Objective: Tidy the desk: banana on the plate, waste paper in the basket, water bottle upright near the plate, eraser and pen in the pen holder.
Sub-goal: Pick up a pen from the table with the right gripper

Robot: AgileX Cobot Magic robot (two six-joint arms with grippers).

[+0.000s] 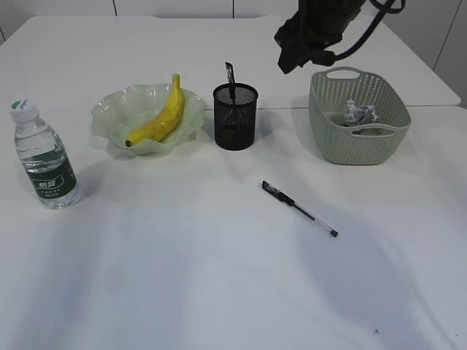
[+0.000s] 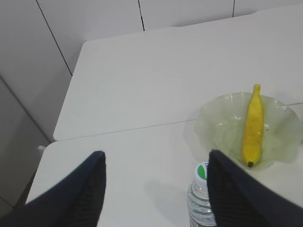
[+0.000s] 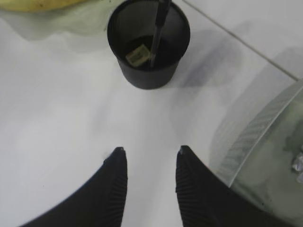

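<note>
A yellow banana [image 1: 160, 117] lies in the pale green wavy plate [image 1: 109, 117]; both show in the left wrist view, banana [image 2: 253, 125] and plate [image 2: 215, 125]. A water bottle [image 1: 45, 157] stands upright left of the plate; its cap [image 2: 202, 171] is well below my open left gripper [image 2: 156, 163]. A black mesh pen holder [image 1: 235, 117] holds one pen and a small eraser [image 3: 136, 56]. Another black pen [image 1: 299, 208] lies on the table. Crumpled waste paper [image 1: 360, 113] lies in the grey-green basket [image 1: 357, 146]. My right gripper [image 3: 149, 151] is open and empty, above the table between holder and basket.
The white table [image 1: 182, 262] has a seam running across behind the plate and holder. The right arm [image 1: 314, 33] hangs over the back, just left of the basket. A second table part lies beyond the seam, with white wall panels behind.
</note>
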